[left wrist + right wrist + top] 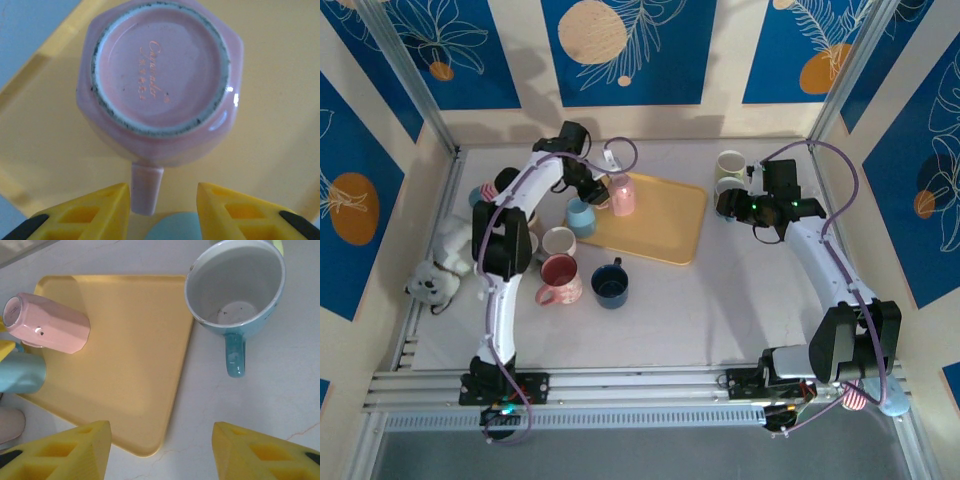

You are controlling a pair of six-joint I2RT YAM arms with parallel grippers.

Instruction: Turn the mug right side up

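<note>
A pale pink mug (622, 195) stands upside down at the left end of a yellow tray (665, 215). From the left wrist I look down on its base (160, 75), and its handle (146, 187) points back toward me. My left gripper (164, 192) straddles that handle. The left finger lies right against it and the right finger stands well clear, so the jaws are open. In the top view the left gripper (603, 190) sits just left of the mug. My right gripper (161, 440) hangs open over the table by the tray's corner (135, 355), with nothing between its fingers.
An upright teal mug (235, 285) stands ahead of the right gripper (728, 205). A light blue mug (580, 215) stands on the tray's left front corner. A beige mug (558, 242), a pink mug (560, 278) and a dark blue mug (610, 285) stand nearer the front. A plush toy (435, 270) lies far left.
</note>
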